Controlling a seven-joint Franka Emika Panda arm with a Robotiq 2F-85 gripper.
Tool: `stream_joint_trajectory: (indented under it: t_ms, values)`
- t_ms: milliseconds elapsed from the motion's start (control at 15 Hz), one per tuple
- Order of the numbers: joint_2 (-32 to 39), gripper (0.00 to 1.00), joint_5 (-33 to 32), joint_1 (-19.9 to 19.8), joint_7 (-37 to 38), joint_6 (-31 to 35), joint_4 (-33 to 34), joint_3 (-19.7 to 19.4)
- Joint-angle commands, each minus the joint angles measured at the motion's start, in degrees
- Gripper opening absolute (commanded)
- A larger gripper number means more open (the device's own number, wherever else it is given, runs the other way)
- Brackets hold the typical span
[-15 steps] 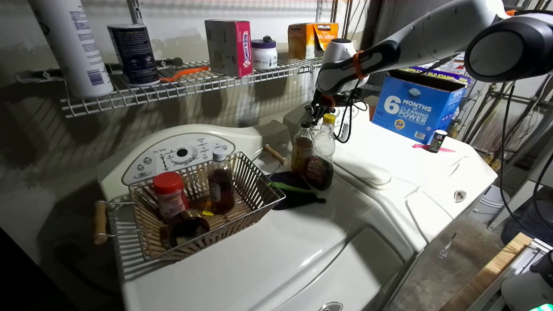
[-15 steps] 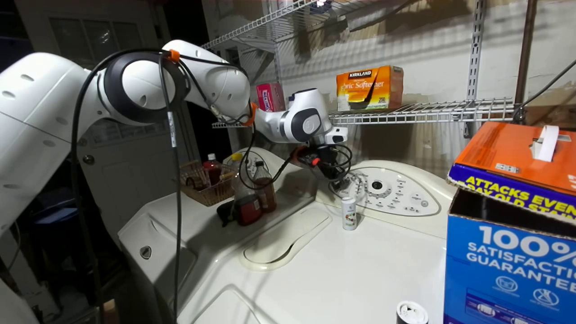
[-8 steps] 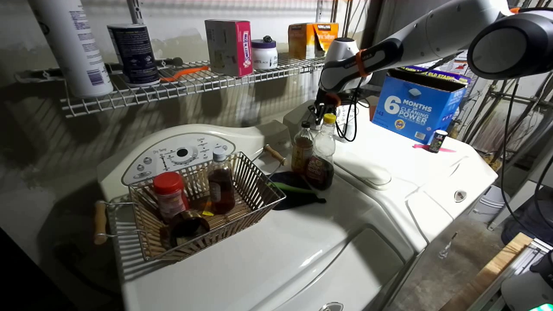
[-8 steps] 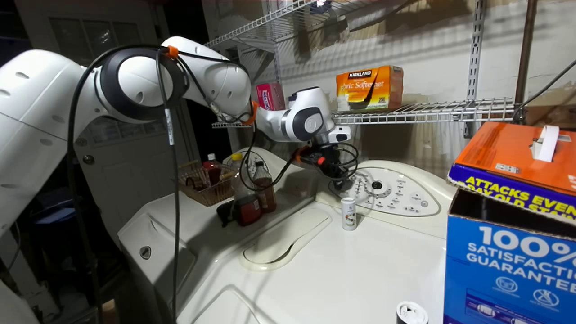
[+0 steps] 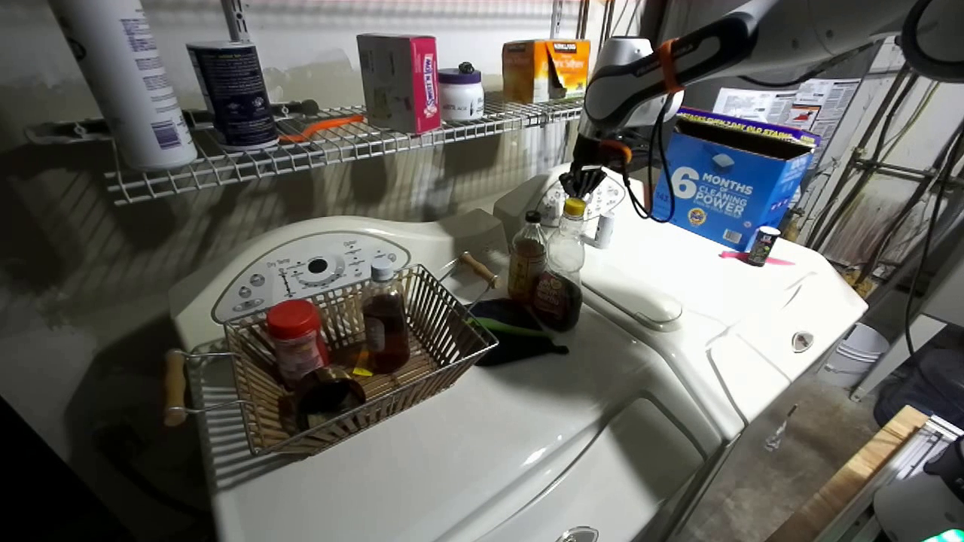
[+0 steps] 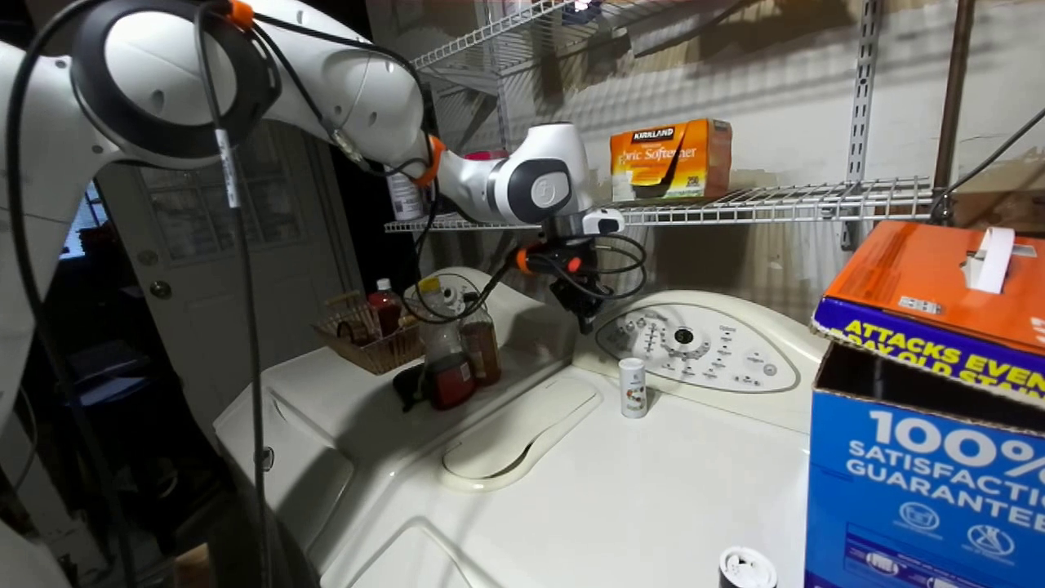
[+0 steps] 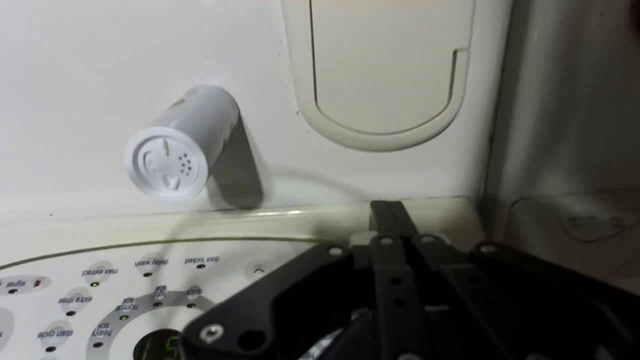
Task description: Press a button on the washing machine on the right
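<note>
The white washing machine [image 6: 620,490] stands on the right; its lid also shows in an exterior view [image 5: 663,263] and the wrist view [image 7: 90,90]. Its oval button panel [image 6: 710,359] has small round buttons and a dark display. In the wrist view the panel [image 7: 230,265] is at lower left, with a lit display [image 7: 162,345] and green lights by "normal soil" and "max extract". My gripper [image 7: 392,217] is shut and empty, fingertips together. It points down near the panel's left end, apart from it, in both exterior views [image 6: 585,325] [image 5: 580,184].
A white shaker can [image 6: 633,388] stands before the panel. Bottles [image 5: 561,278] and a wire basket [image 5: 422,376] stand on the neighbouring dryer [image 5: 452,467]. A wire shelf [image 6: 784,214] hangs above. A blue box [image 6: 922,490] stands at the machine's far side.
My gripper has drawn up and back from the panel's left end, which it partly covered before and which now shows. The arm has risen with it. The other things have not moved.
</note>
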Motion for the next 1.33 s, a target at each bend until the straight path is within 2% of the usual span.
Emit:
stream_joint_trajectory:
  t_ms: [0, 400, 667, 733, 867, 933, 1067, 1267]
  values:
    - [-8.75, 0.31, 3.21, -3.03, -8.94, -4.56, -8.83, 2.15]
    - [-16.78, 0.7, 2.64, -4.76, -18.87, -11.82, -14.94, 1.05]
    - [-19.59, 0.98, 3.87, -6.58, -27.19, -14.66, -15.9, 0.36]
    - [-19.7, 1.0, 3.71, -7.02, -29.25, -15.72, -15.53, 0.06]
    - [-19.32, 1.0, 6.41, -8.57, -37.91, -15.88, -14.43, 0.17]
    - [-18.42, 1.0, 3.18, -6.66, -30.65, -14.88, -14.07, -0.39]
    - [-18.57, 1.0, 4.64, -7.59, -35.1, -14.89, -14.07, -0.63]
    - [-18.57, 1.0, 4.88, -7.72, -36.16, -14.89, -14.07, -0.61]
